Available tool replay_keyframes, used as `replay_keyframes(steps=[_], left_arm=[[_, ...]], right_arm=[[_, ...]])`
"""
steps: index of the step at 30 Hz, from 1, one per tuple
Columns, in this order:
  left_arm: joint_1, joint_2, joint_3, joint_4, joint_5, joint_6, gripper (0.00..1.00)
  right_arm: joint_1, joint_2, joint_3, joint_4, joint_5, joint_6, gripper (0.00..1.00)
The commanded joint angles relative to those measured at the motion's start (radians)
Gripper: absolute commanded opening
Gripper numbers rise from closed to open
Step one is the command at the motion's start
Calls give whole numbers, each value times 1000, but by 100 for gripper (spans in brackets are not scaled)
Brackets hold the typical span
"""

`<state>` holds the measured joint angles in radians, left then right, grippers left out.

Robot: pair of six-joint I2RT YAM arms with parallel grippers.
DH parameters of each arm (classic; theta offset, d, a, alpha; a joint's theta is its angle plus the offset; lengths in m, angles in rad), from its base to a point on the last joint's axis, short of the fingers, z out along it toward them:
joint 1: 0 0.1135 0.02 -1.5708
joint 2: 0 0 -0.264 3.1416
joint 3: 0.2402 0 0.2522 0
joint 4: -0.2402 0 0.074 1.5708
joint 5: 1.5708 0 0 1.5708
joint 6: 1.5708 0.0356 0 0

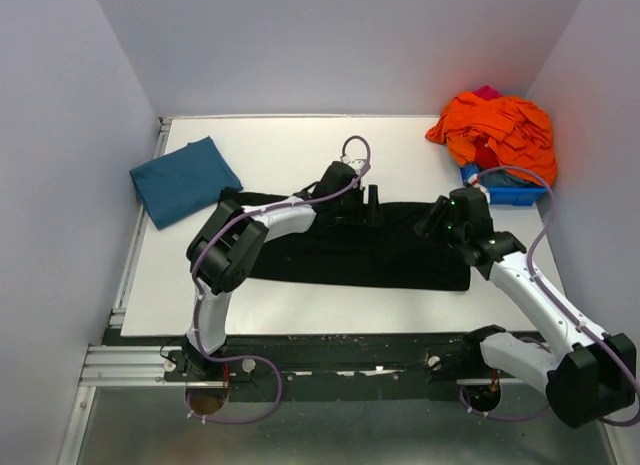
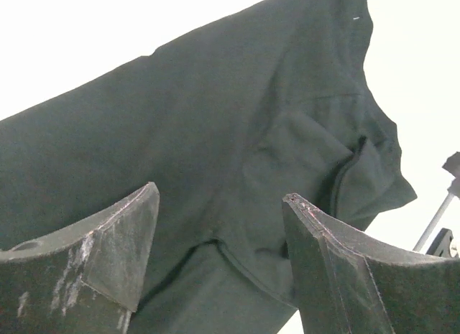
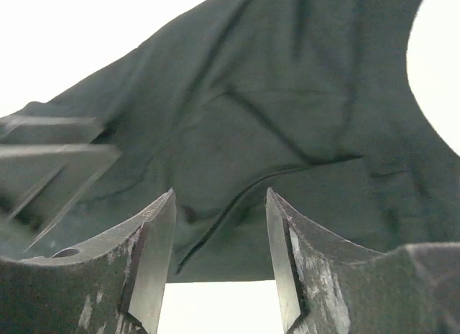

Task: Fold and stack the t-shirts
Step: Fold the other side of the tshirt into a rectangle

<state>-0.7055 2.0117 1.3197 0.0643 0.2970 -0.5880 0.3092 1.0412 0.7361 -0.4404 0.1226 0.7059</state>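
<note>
White table point(image 1: 290, 150), black shirt point(image 1: 360, 257), teal shirt point(image 1: 183, 180), blue bin point(image 1: 512, 196)

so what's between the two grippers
Just the black shirt. The top view shows the left gripper and right gripper both over its far edge, with only cloth between them.

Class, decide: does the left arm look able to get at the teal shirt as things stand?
Probably yes: the left gripper hangs open and empty over the black shirt, and nothing lies between it and the teal shirt.

The left end effector point(image 2: 219, 197) and the right end effector point(image 3: 220, 196) hover low, jaws spread apart.
</note>
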Motion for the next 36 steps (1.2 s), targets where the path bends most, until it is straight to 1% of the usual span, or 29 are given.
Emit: replay_keyframes(steps=[1, 3, 4, 6, 8, 9, 10, 15, 21, 22, 23, 27, 28, 31, 36], left_arm=[[-61, -132, -14, -36, -97, 92, 81], [-100, -146, -22, -57, -125, 105, 81], [-117, -154, -31, -55, -128, 106, 80], [-162, -169, -53, -44, -139, 117, 80], [-209, -168, -44, -57, -154, 151, 79], [-222, -157, -24, -63, -154, 169, 77], [-233, -139, 7, -101, -154, 189, 76], [-265, -27, 137, -214, -156, 229, 73], [-287, 39, 199, -274, -186, 260, 72], [-287, 48, 205, -281, -191, 267, 71], [-287, 58, 217, -290, -197, 277, 70], [-287, 97, 271, -339, -155, 324, 56], [-288, 101, 276, -343, -141, 329, 55], [-288, 94, 262, -324, -95, 329, 55], [-292, 99, 257, -302, -29, 327, 59]], right_arm=[[-110, -35, -37, -29, 60, -54, 59], [-140, -30, -30, -23, 78, -69, 55], [-153, -24, -26, -15, 84, -75, 51], [-174, -14, -35, 32, 69, -98, 36], [-182, 9, -47, 107, 19, -134, 15], [-182, 26, -47, 132, -10, -147, 7], [-182, 51, -43, 149, -33, -148, 2], [-183, 183, -7, 218, -109, -126, 1], [-191, 273, -21, 284, -117, -117, 1], [-193, 278, -26, 295, -154, -117, 1], [-196, 287, -30, 305, -169, -117, 1], [-208, 324, -27, 331, -222, -115, 1], [-209, 338, -26, 332, -231, -114, 1], [-214, 375, -17, 335, -262, -115, 1], [-214, 411, -10, 345, -285, -115, 1]])
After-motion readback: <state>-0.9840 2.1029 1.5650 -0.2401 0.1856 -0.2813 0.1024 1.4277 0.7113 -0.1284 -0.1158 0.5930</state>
